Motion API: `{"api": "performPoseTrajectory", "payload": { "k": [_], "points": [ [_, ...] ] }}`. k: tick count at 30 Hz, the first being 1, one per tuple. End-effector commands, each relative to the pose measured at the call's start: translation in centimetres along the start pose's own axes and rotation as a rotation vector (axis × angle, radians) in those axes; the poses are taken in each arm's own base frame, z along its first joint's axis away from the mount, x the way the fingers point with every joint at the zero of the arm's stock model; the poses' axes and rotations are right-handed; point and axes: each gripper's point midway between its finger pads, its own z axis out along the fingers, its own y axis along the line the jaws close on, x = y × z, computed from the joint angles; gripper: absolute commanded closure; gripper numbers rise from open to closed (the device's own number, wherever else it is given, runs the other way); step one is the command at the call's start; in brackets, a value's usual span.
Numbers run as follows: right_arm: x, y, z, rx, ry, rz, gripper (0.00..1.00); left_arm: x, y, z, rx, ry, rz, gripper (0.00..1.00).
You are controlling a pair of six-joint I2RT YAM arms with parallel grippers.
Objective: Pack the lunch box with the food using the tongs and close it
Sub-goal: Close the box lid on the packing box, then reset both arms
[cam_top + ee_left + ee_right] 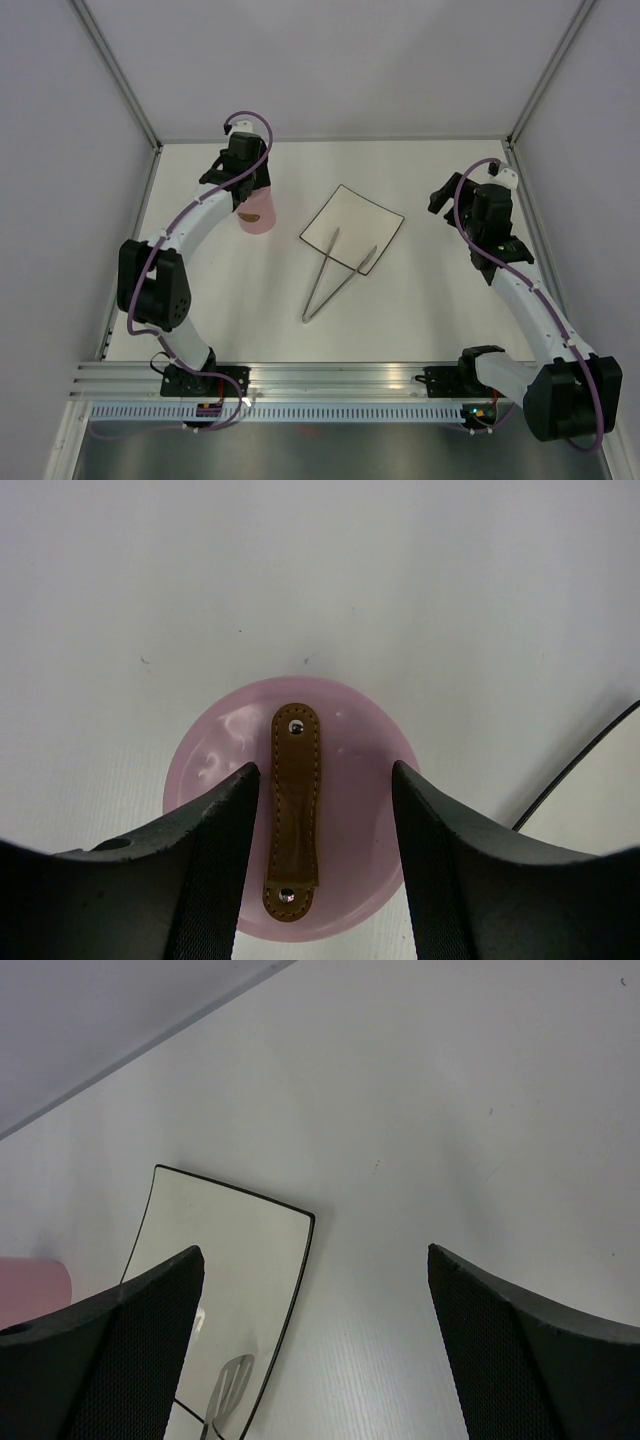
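The lunch box (pixel 256 212) stands upright at about 10 o'clock on the table (pixel 430 300), seen from above. Its round pink lid (pixel 350 740) sits on top of it. The brown handle (pixel 293 810) lies flat across the middle of the lid. In the left wrist view the long axis of the handle runs from 12 to 6 o'clock.

The left gripper (pixel 325 780) hangs directly above the lid. Its jaws are apart, with one of the fingers (pixel 215 850) at 9 o'clock of the handle and the other at 3 o'clock. They hold nothing, and I cannot tell if they touch the lid. A closing would go across the short side of the handle, so I think the alignment is already good for pressing or gripping.

The plate (pixel 365 215) lies at 3 o'clock of the lunch box and looks bare, with no food in view. The tongs (pixel 321 272) rest with both tips on the plate, their arms spread in a narrow V and the joint pointing to 7 o'clock.

The right gripper (pixel 315 1250), wide open and empty, is far off at 3 o'clock of the plate. The left arm is clearly the nearer one.
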Motion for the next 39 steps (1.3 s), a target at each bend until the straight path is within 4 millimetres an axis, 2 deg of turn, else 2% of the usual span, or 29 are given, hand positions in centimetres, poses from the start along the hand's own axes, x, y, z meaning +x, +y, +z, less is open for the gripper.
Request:
{"api": "performPoseTrajectory", "payload": {
  "k": [1,5,8,9,10,11,12,13,14,15,16,18,19,20,22,23,24,25,26,27,28,29,30,32,33,36,38,39],
  "points": [
    [-1.0,1.4,0.2,-0.052,-0.02,-0.008,0.02,16.0,3.5,-1.1,-0.083,0.551,0.14,0.38],
    [-1.6,1.9,0.3,-0.056,-0.017,-0.003,0.02,11.9,2.6,-1.8,-0.054,0.451,0.121,0.36],
    [-2.4,2.3,0.1,-0.063,-0.027,-0.002,0.02,8.0,2.0,-2.9,-0.03,0.373,0.107,0.35],
    [-2.5,2.7,-0.1,-0.08,-0.023,-0.005,0.02,6.6,1.8,-3.5,-0.019,0.338,0.099,0.35],
    [-3.1,3.2,-0.3,-0.096,-0.033,-0.005,0.02,3.9,1.1,-4.2,0.012,0.279,0.094,0.34],
    [-3.4,3.4,-0.4,-0.104,-0.037,-0.004,0.02,2.2,0.9,-4.9,0.028,0.247,0.09,0.34],
    [-3.7,3.6,-0.5,-0.108,-0.044,-0.008,0.02,0.2,0.5,-5.9,0.049,0.198,0.08,0.3],
    [-4.5,4.0,-0.6,-0.115,-0.059,-0.008,0.02,-3.7,-0.3,-7.4,0.088,0.109,0.062,0.25],
    [-4.9,4.2,-0.7,-0.12,-0.069,-0.01,0.02,-5.6,-0.6,-8.4,0.112,0.063,0.059,0.18],
    [-5.4,4.5,-0.7,-0.124,-0.077,-0.015,0.02,-7.4,-0.8,-9.6,0.135,0.024,0.054,0.03],
    [-6.5,5.2,-1.0,-0.144,-0.093,-0.026,0.02,-10.7,-1.1,-12.0,0.169,-0.065,0.039,0.01],
    [-7.3,5.7,-1.2,-0.151,-0.092,-0.045,0.02,-13.4,-0.8,-14.8,0.189,-0.149,0.015,0.0],
    [-8.7,6.6,-1.8,-0.171,-0.114,-0.049,0.02,-14.5,-0.5,-16.1,0.198,-0.186,0.004,0.0],
    [-8.9,6.6,-2.0,-0.168,-0.107,-0.073,0.02,-15.4,0.0,-18.4,0.217,-0.233,-0.002,0.0],
    [-10.7,7.4,-3.2,-0.183,-0.147,-0.091,0.02,-15.1,0.6,-19.9,0.228,-0.253,0.016,0.0],
    [-11.2,7.3,-3.6,-0.178,-0.164,-0.104,0.02,-15.3,1.3,-22.1,0.243,-0.289,0.01,0.0],
    [-12.2,7.6,-4.7,-0.188,-0.2,-0.107,0.02,-14.9,1.8,-22.9,0.244,-0.298,0.012,0.0],
    [-12.9,7.8,-5.3,-0.199,-0.232,-0.109,0.02,-13.4,2.4,-22.5,0.226,-0.274,0.02,0.0],
    [-13.3,7.8,-5.9,-0.203,-0.258,-0.118,0.02,-13.3,3.5,-24.7,0.227,-0.318,0.005,0.0],
    [-13.9,7.9,-6.9,-0.217,-0.289,-0.118,0.02,-11.3,4.0,-24.0,0.209,-0.286,0.011,0.0],
    [-14.3,8.1,-7.6,-0.231,-0.316,-0.116,0.02,-11.0,4.4,-24.2,0.205,-0.307,0.001,0.0],
    [-14.6,8.4,-8.5,-0.257,-0.335,-0.118,0.02,-10.9,5.3,-26.5,0.221,-0.369,-0.014,0.0],
    [-14.0,8.3,-8.5,-0.266,-0.327,-0.121,0.02,-8.7,5.5,-25.1,0.209,-0.334,0.005,0.0],
    [-13.9,8.6,-9.5,-0.308,-0.355,-0.121,0.02,-8.1,6.1,-25.9,0.22,-0.385,-0.014,0.0],
    [-12.3,8.0,-8.8,-0.303,-0.329,-0.102,0.02,-6.7,6.5,-26.2,0.228,-0.39,-0.035,0.0],
    [-11.4,8.4,-9.3,-0.363,-0.336,-0.077,0.02,-6.2,6.6,-27.3,0.27,-0.451,-0.09,0.0],
    [-11.9,8.8,-9.8,-0.381,-0.348,-0.086,0.02,-7.0,6.7,-28.2,0.284,-0.504,-0.121,0.0],
    [-13.1,9.4,-10.6,-0.394,-0.375,-0.093,0.02,-7.4,6.8,-28.7,0.291,-0.526,-0.129,0.0]
  ]
}}
